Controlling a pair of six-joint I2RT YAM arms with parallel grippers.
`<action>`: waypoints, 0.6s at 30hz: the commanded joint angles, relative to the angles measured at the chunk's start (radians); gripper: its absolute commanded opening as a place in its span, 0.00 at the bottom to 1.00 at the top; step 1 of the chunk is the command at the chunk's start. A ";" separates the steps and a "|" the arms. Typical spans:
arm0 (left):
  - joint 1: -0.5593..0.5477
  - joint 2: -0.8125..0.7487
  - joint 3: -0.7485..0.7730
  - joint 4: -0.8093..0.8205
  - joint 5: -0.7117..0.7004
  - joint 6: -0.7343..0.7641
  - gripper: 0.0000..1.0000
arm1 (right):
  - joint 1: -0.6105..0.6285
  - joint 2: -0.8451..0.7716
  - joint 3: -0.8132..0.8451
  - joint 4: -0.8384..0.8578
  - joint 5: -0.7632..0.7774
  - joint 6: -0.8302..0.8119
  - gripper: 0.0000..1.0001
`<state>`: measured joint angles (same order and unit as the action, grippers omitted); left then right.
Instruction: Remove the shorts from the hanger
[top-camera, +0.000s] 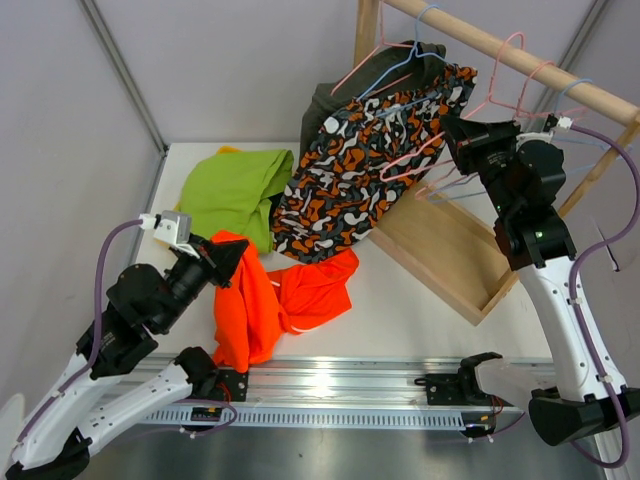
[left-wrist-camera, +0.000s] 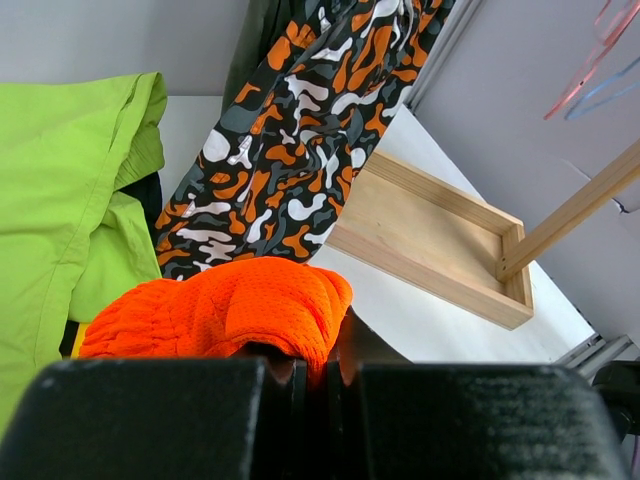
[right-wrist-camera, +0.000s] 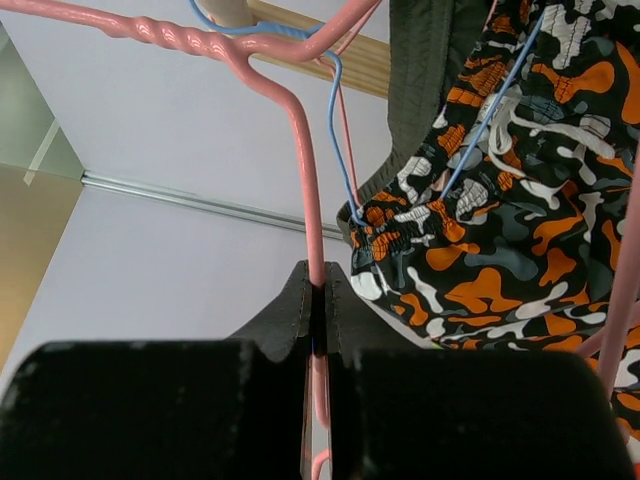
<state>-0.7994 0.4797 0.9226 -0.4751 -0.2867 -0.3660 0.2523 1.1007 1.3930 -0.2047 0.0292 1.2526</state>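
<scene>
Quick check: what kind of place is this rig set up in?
Probably a lab test cell, not a home or shop: plain grey wall panels box in a white table, an aluminium rail edges it, and the wooden rack is a bare mock-up.

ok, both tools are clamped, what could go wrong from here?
1. The right tool is shut on the pink hanger, whose wire crosses a blue hanger near the rod; pulling might drag or tangle both.
2. The camouflage shorts hang half draped onto the table; they could snag rather than slide free.
3. The left tool grips the orange shorts, which lie against the camouflage hem; moving that arm may tug it.
</scene>
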 joint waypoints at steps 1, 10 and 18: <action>-0.006 -0.006 0.047 0.044 -0.016 -0.010 0.00 | -0.015 0.001 -0.031 -0.096 0.003 0.057 0.00; -0.006 -0.042 0.027 0.015 -0.012 -0.030 0.00 | -0.091 0.073 0.003 -0.033 -0.080 0.168 0.00; -0.006 -0.046 0.032 0.001 -0.031 -0.019 0.00 | -0.058 0.024 -0.028 -0.056 -0.065 0.139 0.77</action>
<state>-0.7994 0.4335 0.9241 -0.5083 -0.3023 -0.3771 0.1818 1.1450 1.3773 -0.2192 -0.0277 1.3598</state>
